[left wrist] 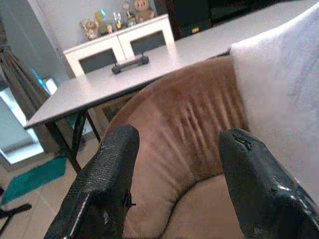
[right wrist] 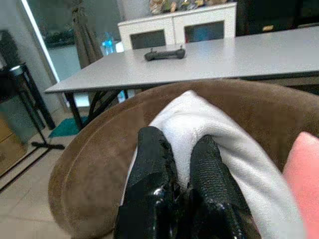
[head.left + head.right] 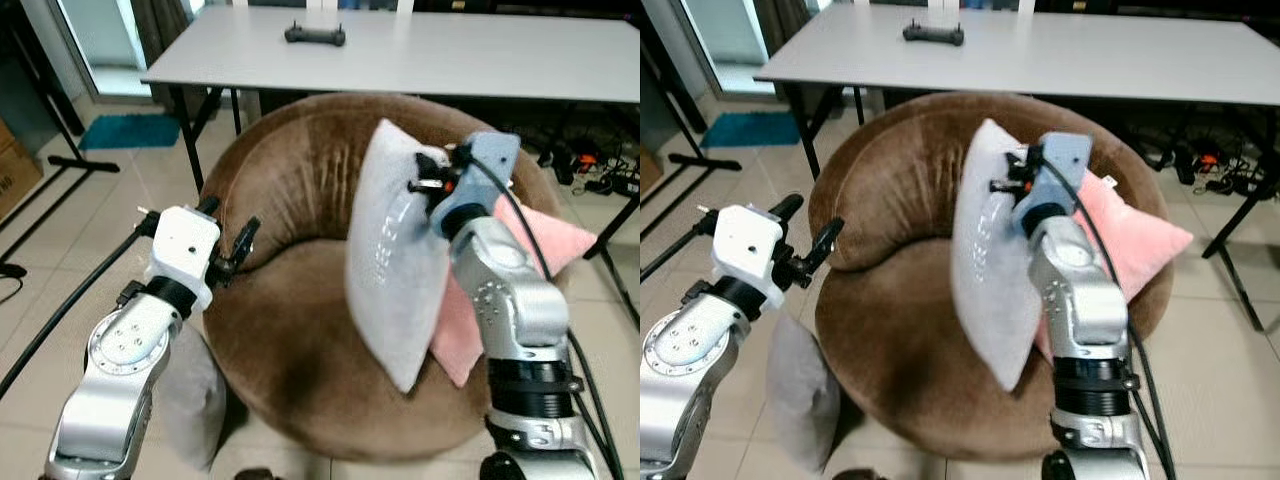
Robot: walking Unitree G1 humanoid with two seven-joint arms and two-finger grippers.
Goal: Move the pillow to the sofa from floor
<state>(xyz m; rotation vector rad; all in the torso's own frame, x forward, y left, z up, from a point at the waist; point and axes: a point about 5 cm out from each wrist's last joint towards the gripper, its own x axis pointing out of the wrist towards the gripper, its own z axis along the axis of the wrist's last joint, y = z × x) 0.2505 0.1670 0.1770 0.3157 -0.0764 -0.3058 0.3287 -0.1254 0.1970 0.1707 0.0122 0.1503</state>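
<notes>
Right tool (image 2: 182, 162) is clamped on the top edge of the white pillow (image 3: 395, 265), which stands upright on the seat of the round brown sofa (image 3: 300, 170). A pink pillow (image 3: 535, 235) sits just behind it, against the sofa's right side and touching the white one. Left tool (image 1: 177, 186), fingers spread and holding nothing, hovers by the sofa's left rim. A grey pillow (image 3: 800, 400) lies on the floor at the sofa's left base. Behind the sofa stands a white table (image 3: 450, 55) carrying a black controller (image 3: 315, 35).
</notes>
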